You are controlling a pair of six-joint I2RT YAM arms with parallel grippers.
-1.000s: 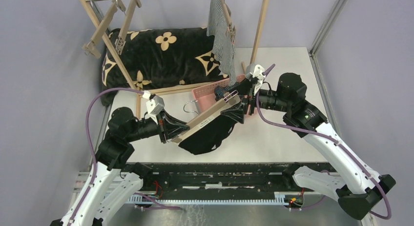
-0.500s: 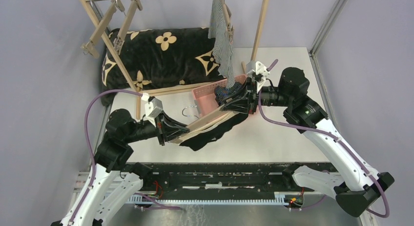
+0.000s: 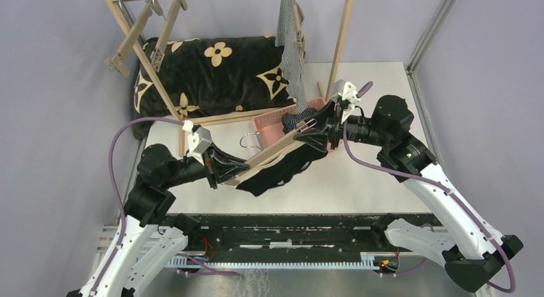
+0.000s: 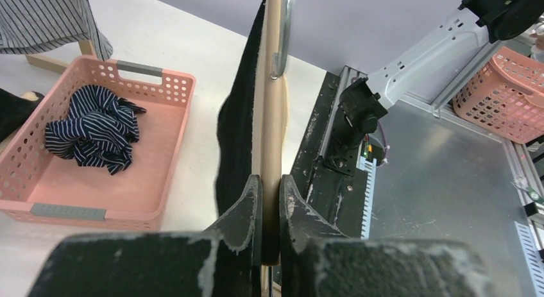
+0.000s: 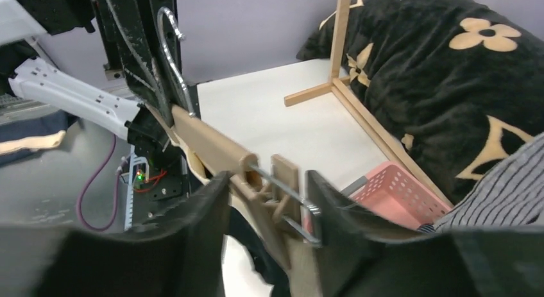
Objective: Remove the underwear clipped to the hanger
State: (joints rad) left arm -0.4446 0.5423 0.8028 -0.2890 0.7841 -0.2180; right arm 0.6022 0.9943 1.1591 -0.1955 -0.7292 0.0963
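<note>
A wooden hanger [image 3: 272, 154] hangs between my two arms above the table, and black underwear [image 3: 276, 175] droops from it. My left gripper [image 3: 240, 170] is shut on the hanger's near end; in the left wrist view both fingers [image 4: 251, 201] press the bar [image 4: 276, 117], with the black cloth [image 4: 240, 117] on its left. My right gripper [image 5: 266, 181] is closing on the wire-sprung clip [image 5: 282, 181] at the far end. Navy striped underwear [image 4: 96, 130] lies in the pink basket [image 4: 154, 76]. Grey striped underwear [image 3: 292, 47] hangs clipped on the rack.
A wooden rack [image 3: 154, 59] with empty hangers [image 3: 141, 34] stands at the back over a black floral blanket [image 3: 212, 72]. Its right post [image 3: 340, 40] rises just behind my right gripper. Another pink basket [image 4: 494, 92] sits beyond the table's near edge.
My right gripper closed in on the clip at the hanger's far end. The hanger turned edge-on and the black cloth shifted with it. The left grip held.
</note>
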